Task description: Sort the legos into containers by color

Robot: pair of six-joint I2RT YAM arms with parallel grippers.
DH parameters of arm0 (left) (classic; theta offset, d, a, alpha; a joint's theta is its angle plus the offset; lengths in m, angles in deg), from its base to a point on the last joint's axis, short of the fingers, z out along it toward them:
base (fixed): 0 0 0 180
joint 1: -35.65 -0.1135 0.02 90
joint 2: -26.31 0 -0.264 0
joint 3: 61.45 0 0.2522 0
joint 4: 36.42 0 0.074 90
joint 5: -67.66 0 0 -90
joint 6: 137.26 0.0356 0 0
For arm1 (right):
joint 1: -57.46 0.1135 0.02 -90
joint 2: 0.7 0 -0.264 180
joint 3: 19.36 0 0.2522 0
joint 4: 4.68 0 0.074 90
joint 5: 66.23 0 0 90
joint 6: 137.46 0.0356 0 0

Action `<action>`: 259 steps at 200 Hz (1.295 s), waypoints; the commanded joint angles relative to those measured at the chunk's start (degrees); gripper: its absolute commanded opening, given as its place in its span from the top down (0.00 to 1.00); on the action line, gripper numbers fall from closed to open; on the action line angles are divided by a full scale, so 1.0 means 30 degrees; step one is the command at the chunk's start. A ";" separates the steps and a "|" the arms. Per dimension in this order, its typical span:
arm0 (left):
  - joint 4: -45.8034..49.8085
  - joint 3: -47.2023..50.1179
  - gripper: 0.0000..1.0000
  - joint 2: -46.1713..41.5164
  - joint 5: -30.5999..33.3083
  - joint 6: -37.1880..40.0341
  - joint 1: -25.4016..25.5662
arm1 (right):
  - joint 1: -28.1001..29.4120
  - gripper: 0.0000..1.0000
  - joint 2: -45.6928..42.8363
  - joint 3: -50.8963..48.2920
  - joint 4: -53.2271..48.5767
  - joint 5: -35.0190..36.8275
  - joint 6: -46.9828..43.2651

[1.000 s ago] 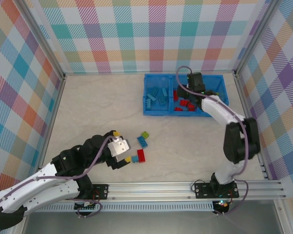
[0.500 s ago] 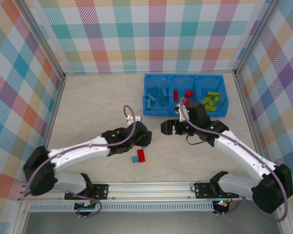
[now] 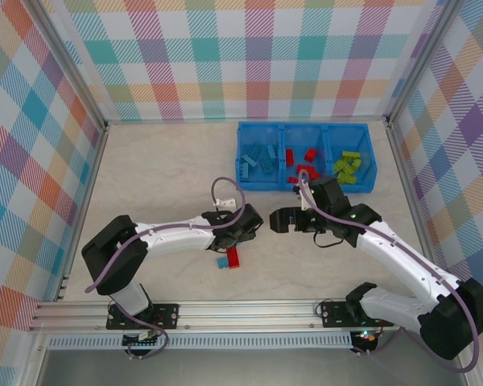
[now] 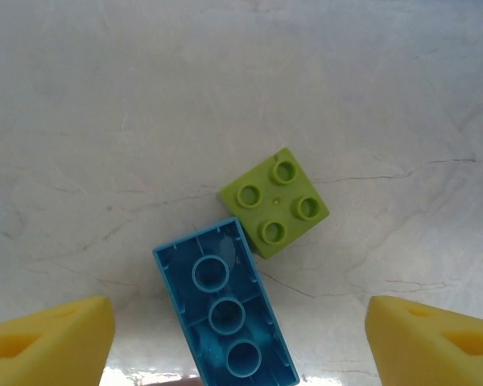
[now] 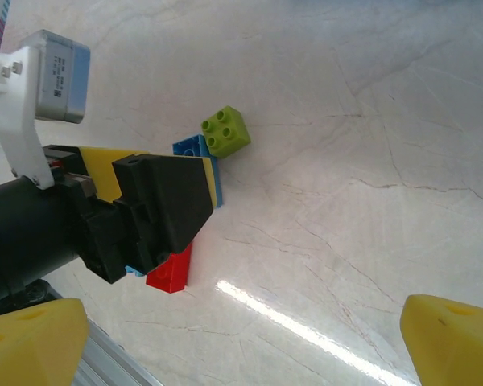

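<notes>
The left gripper [image 4: 240,330] hung spread over the surface [image 4: 145,96] near its middle, toward the near edge. Its fingers stood either side of a blue brick [image 4: 225,318] without touching it. That brick lay studs-down, hollow side up, one corner against a green brick [image 4: 274,201]. A red brick [image 3: 233,256] lay just nearer the edge. All looked light, rigid and smooth-sided, likely to skid or twist if pinched off-centre, so the blue brick's two long flat walls seemed the best hold. The right gripper [image 5: 243,322] stood wide apart, holding nothing. Other legos [image 3: 262,159] lay sorted in the bin [image 3: 306,187] at the far edge, toward the right corner. No brand or writing could be read.
</notes>
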 commanded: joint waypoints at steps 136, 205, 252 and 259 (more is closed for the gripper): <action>-0.1462 -0.0209 0.84 -0.3476 0.0641 0.4850 -0.0396 | 0.0000 0.00 -0.1624 -0.0458 0.0787 -0.0852 0.0564; -0.7472 -0.8219 0.83 0.4219 0.0830 1.1863 -0.3525 | 0.0003 0.00 -0.2735 -0.1150 0.2432 0.1582 0.1646; -0.6720 -1.3910 0.78 0.9403 -0.0097 1.2128 -0.5047 | 0.0003 0.00 -0.3496 -0.1590 0.1814 0.1571 0.1992; -0.6497 -1.4409 0.73 0.9831 -0.0318 1.1906 -0.5217 | 0.0003 0.00 -0.3607 -0.1584 0.1715 0.1561 0.2016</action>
